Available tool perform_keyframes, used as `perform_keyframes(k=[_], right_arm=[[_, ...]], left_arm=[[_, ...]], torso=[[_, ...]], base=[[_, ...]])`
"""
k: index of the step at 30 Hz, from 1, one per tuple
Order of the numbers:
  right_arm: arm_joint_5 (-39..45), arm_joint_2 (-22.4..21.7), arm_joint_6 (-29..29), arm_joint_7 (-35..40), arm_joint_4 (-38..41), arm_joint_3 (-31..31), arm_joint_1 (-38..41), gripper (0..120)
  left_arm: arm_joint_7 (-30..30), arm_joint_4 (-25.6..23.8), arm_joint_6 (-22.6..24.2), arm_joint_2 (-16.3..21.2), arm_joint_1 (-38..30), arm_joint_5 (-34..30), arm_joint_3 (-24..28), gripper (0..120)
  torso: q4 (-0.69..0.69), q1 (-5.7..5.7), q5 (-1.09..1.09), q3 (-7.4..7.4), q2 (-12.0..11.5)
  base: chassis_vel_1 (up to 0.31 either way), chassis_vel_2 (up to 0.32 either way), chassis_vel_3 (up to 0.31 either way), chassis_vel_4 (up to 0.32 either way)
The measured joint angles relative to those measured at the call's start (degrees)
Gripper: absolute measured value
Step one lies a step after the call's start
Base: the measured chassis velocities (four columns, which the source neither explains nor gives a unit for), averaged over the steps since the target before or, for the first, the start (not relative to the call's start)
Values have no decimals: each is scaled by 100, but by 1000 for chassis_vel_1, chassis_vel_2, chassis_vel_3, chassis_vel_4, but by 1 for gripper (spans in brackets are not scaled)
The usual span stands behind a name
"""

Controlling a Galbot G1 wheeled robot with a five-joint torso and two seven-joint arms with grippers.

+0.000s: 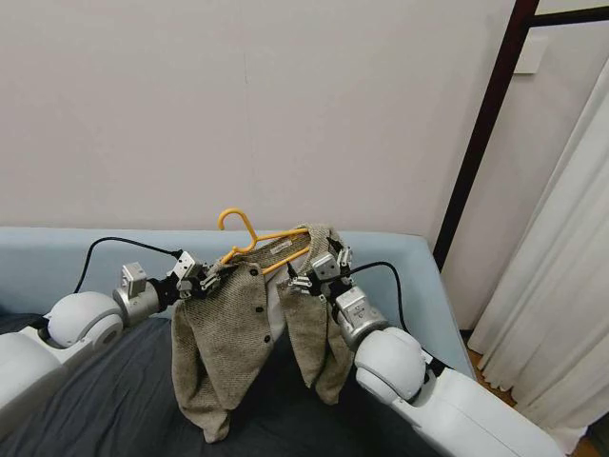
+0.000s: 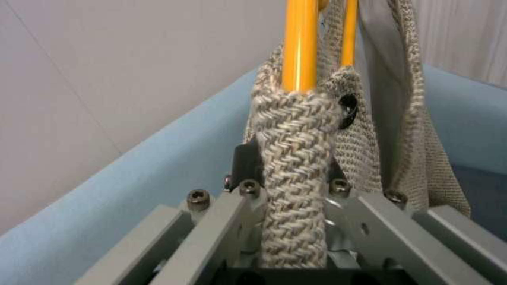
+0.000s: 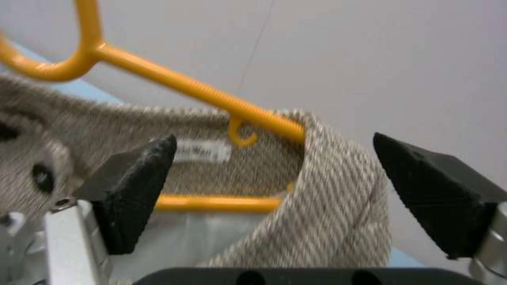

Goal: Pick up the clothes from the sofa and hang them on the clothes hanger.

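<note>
left gripper [image 1: 204,280] clamps cardigan [image 1: 228,333] on hanger [image 1: 249,231] | right gripper [image 1: 320,268] agape | blue sofa [image 1: 57,252], white wall [image 1: 285,95], curtain [image 1: 561,286]

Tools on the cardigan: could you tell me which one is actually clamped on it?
The left tool: its jaws pinch the cardigan at its edge, while the right tool stands open around the shoulder.

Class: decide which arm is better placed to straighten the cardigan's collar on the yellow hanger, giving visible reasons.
Right, probably. The right end effector is open, straddling the cardigan at its collar, beside the hanger. The left end effector is shut on the other shoulder and hanger, holding them up.
</note>
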Motion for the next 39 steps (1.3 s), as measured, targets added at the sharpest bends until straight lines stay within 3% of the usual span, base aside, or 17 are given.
perform_keyframes(k=[12, 27, 39], right_arm=[[-112, 73, -706, 310, -264, -34, 172, 52], [-336, 177, -779, 358, -662, -2, 232, 2], [-484, 36, -261, 45, -381, 110, 237, 0]], left_arm=[[3, 68, -14, -34, -29, 38, 27, 5], [14, -34, -17, 8, -22, 17, 13, 5], [42, 16, -45, -1, 35, 146, -22, 5]], torso=[[-1, 0, 0, 0, 0], [-1, 0, 0, 0, 0], [-1, 0, 1, 0, 0]], base=[[0, 0, 0, 0], [0, 0, 0, 0], [0, 0, 0, 0]])
